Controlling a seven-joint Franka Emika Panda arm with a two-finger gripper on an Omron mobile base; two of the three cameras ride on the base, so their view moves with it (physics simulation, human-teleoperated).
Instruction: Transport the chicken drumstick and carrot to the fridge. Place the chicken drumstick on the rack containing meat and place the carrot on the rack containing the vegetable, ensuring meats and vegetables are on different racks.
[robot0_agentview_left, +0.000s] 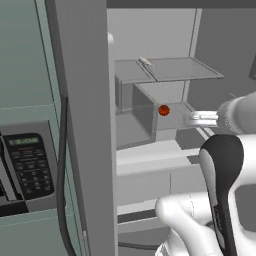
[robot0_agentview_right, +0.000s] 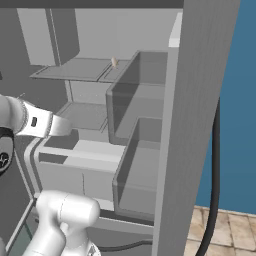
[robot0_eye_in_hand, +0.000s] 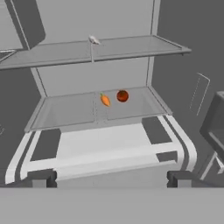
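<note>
I am looking into the open fridge (robot0_eye_in_hand: 131, 17), and I take its lower shelf (robot0_eye_in_hand: 65, 113) as my reference. The carrot (robot0_eye_in_hand: 105, 100) lies on that shelf, near the middle and towards the back, with its thin end pointing towards the front and its green tuft towards the back wall. Just beside the carrot, on the same shelf and apart from it, sits a small round red thing (robot0_eye_in_hand: 122, 96) that looks like a tomato; I also see it from the left base camera (robot0_agentview_left: 163, 110), just past the corner of a door bin.

Above the lower shelf is the upper shelf (robot0_eye_in_hand: 131, 46). A small pale item (robot0_eye_in_hand: 94, 40) lies on it near the middle divider; it is too small for me to say what it is. It shows from the left base camera (robot0_agentview_left: 145, 61) and the right base camera (robot0_agentview_right: 114, 62) as well.

Below the lower shelf a pale drawer front (robot0_eye_in_hand: 105, 151) runs across.

The hand (robot0_eye_in_hand: 109, 180) is in front of the lower shelf, outside it and a little higher, pointing into the fridge. Its fingers (robot0_eye_in_hand: 41, 179) stand spread wide apart and nothing is between them. From the left base camera the hand (robot0_agentview_left: 200, 118) reaches in above the height of the lower shelf, near its front edge.

I cannot find the chicken drumstick with certainty.
</note>
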